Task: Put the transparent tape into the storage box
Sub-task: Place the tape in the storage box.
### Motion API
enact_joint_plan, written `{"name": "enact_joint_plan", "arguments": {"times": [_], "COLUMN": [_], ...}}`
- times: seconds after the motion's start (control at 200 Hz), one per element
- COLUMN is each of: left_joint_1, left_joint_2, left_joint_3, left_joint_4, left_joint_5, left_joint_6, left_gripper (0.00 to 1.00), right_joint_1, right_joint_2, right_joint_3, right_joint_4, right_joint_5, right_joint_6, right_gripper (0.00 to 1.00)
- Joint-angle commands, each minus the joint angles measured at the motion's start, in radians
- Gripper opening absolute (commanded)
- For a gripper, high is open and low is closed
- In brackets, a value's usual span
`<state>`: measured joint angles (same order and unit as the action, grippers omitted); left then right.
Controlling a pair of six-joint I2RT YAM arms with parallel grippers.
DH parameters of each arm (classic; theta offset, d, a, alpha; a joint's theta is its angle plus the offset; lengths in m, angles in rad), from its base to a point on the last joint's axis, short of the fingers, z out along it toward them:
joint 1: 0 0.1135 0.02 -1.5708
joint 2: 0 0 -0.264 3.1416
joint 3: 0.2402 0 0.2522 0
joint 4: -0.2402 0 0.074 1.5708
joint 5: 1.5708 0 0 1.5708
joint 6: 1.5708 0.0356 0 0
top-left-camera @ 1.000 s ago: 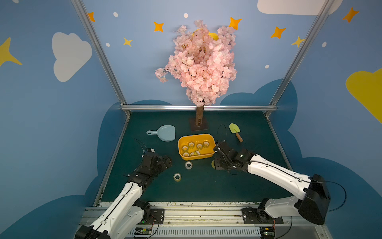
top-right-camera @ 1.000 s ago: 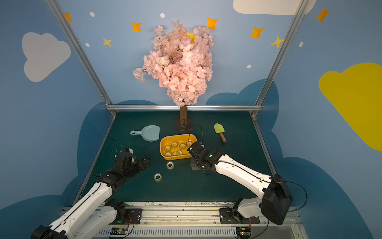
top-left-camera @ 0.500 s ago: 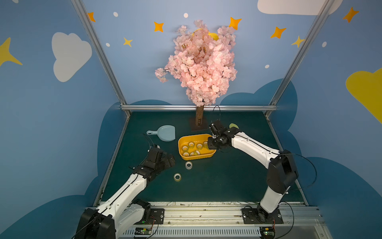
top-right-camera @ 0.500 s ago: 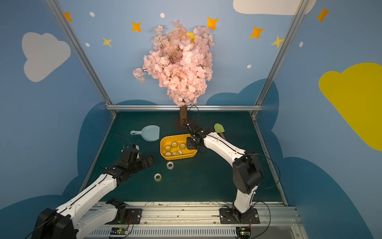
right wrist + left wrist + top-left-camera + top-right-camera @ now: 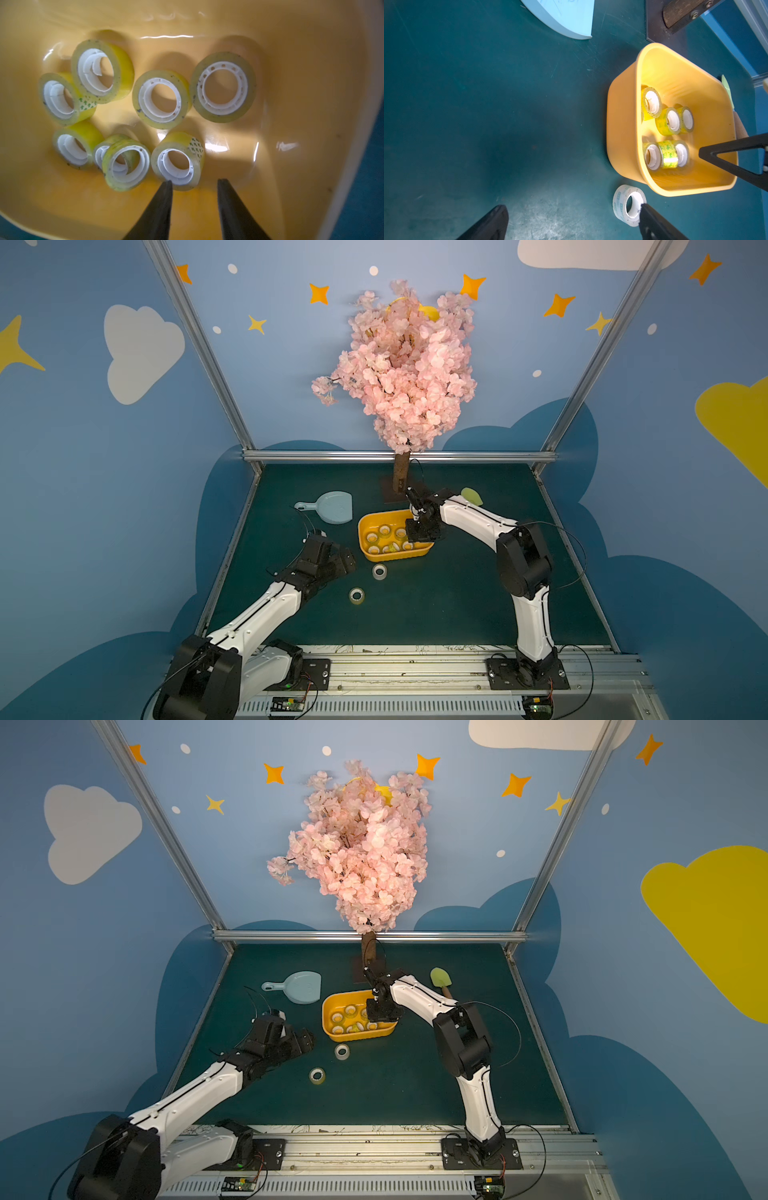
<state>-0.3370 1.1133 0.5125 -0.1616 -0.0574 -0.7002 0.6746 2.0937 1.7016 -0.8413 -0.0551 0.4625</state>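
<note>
The storage box (image 5: 395,554) (image 5: 357,1036), an orange-yellow tub, sits mid-mat and holds several rolls of transparent tape. My right gripper (image 5: 419,536) (image 5: 194,182) hangs inside the box's right end, open, with nothing between its fingers. One roll (image 5: 177,164) lies just past its tips. Two more tape rolls lie on the mat in front of the box, one near it (image 5: 379,571) (image 5: 629,204) and one farther out (image 5: 356,595). My left gripper (image 5: 345,562) (image 5: 572,207) is open wide, low over the mat, with one fingertip at the nearer roll.
A pale blue dustpan (image 5: 332,508) lies behind and left of the box. The blossom tree's trunk (image 5: 401,477) stands on its base right behind the box. A green scoop (image 5: 440,979) lies at the back right, behind my right arm.
My right gripper swung from the mat at the box's front right corner up over the box, and its jaws went from shut to open. My left arm reached slightly toward the loose rolls.
</note>
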Motion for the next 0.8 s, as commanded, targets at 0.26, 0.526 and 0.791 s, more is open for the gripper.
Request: {"name": "enact_joint_plan", "arguments": {"times": [0.26, 0.526, 0.791], "left_joint_1": [-0.001, -0.004, -0.006], "left_joint_2": [-0.013, -0.04, -0.026], "left_joint_3": [0.023, 0.013, 0.002], "left_joint_4": [-0.033, -0.048, -0.033], "left_joint_5": [-0.036, -0.038, -0.004], "left_joint_6": [-0.032, -0.083, -0.111], "left_gripper": [1.0, 1.0, 1.0], "right_joint_1": [0.032, 0.096, 0.118], "right_joint_2": [-0.24, -0.36, -0.455], "right_joint_3": [-0.06, -0.228, -0.388], "right_joint_4": [-0.001, 0.069, 0.13], "right_joint_5": [-0.042, -0.052, -0.027], "right_joint_6": [-0.019, -0.018, 0.019], "right_gripper": [0.54, 0.49, 0.48]}}
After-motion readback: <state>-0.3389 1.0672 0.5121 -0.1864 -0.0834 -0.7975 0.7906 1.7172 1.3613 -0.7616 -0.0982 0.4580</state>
